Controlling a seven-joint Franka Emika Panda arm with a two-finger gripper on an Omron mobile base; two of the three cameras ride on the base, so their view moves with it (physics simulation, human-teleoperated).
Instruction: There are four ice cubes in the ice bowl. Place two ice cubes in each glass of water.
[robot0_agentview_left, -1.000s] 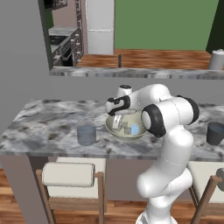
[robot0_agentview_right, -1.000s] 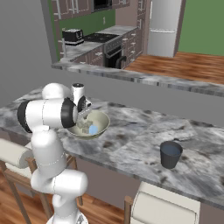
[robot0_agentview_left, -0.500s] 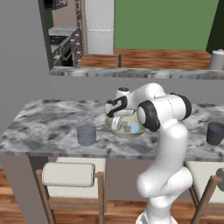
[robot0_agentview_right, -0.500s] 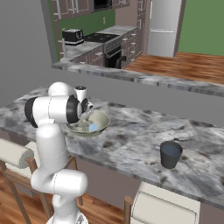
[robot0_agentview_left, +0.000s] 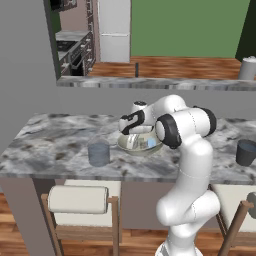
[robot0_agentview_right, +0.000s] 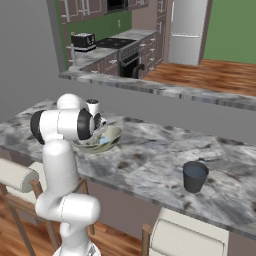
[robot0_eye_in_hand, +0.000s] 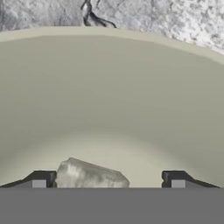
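Observation:
My gripper (robot0_agentview_left: 131, 131) (robot0_agentview_right: 98, 131) reaches down into the ice bowl (robot0_agentview_left: 145, 148) (robot0_agentview_right: 114, 136), a wide beige bowl on the marble counter. In the hand view its jaws stand open and wide apart over the bowl's inner wall (robot0_eye_in_hand: 112, 87). A pale ice cube (robot0_eye_in_hand: 89, 175) lies between the fingertips, closer to the left one (robot0_eye_in_hand: 43, 179). A light blue ice cube (robot0_agentview_left: 151, 143) (robot0_agentview_right: 104, 141) rests in the bowl beside the hand. One glass of water (robot0_agentview_left: 99, 154) stands left of the bowl. The other glass (robot0_agentview_left: 246, 152) (robot0_agentview_right: 194, 176) stands far to the right.
The marble counter (robot0_agentview_left: 45, 145) (robot0_agentview_right: 150, 155) runs left and right, with padded stools (robot0_agentview_left: 80, 199) (robot0_agentview_right: 187, 237) under its front edge. A raised back ledge (robot0_agentview_left: 150, 82) lies behind the bowl. The kitchen with a stove and a fridge is beyond it.
The hand has sunk a little lower into the bowl and the arm's elbow has shifted. The jaws remain apart with nothing held. The bowl has tilted and the glasses have not moved.

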